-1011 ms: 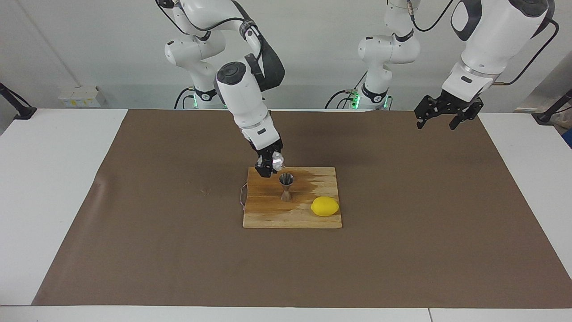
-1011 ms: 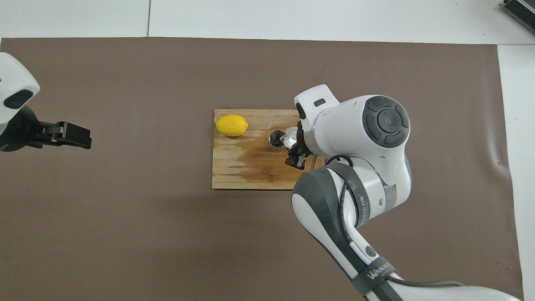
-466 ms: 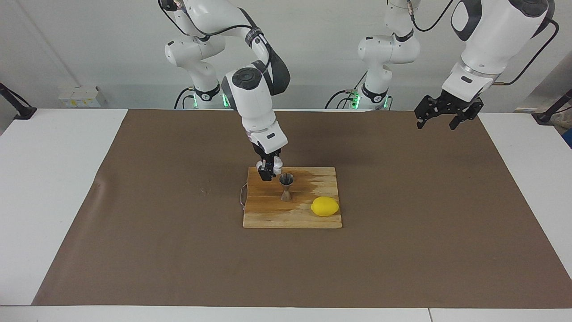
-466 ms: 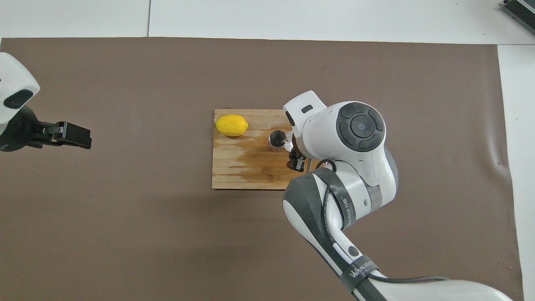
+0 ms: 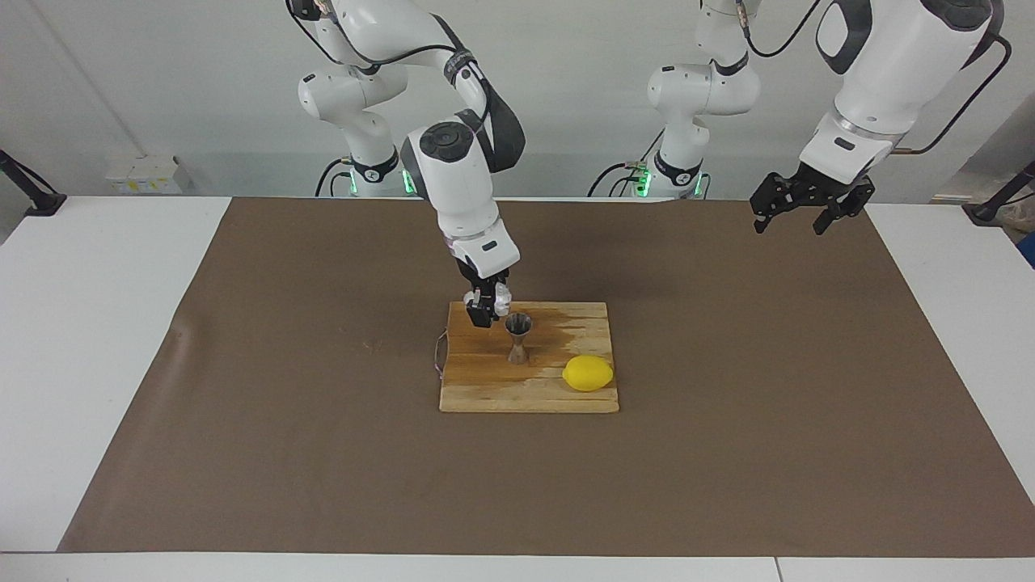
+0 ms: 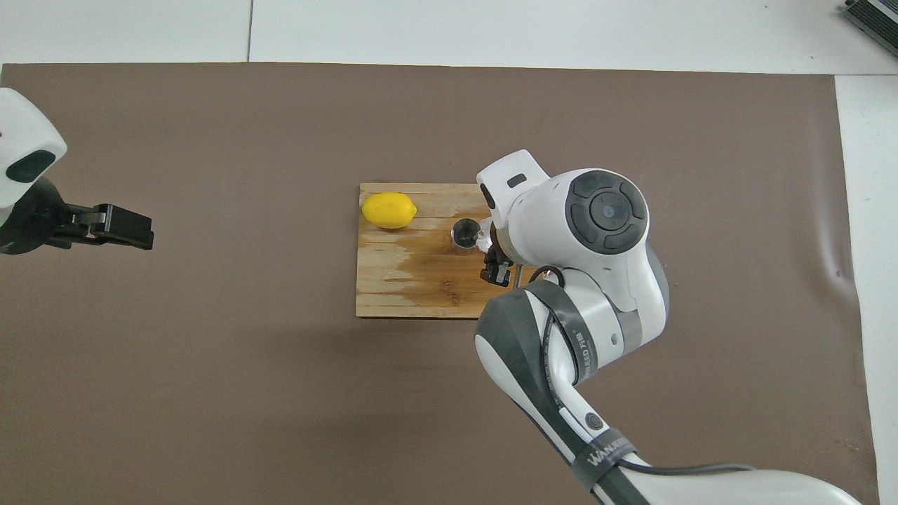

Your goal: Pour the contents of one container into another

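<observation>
Since a second ago we see the right arm's wrist swung more upright, and the plastic cup point(image 5: 501, 300) it carries has come back from its steep tilt toward the steel jigger point(image 5: 518, 338); over the last half second almost nothing has shifted. Our right gripper point(image 5: 487, 308) now hangs over the corner of the wooden cutting board point(image 5: 525, 392) nearest the robots, toward the right arm's end, its fingers clamped on the whitish cup just beside and slightly above the jigger's rim. We find the jigger standing upright on the board, its open top dark inside, with a darker wet-looking stain spreading across the wood next to it. A yellow lemon point(image 5: 588, 373) lies on the same board, farther from the robots than the jigger. Our left gripper point(image 5: 810, 207) waits in the air over the brown mat point(image 5: 283, 404) at the left arm's end, its jaws spread wide and holding nothing.
</observation>
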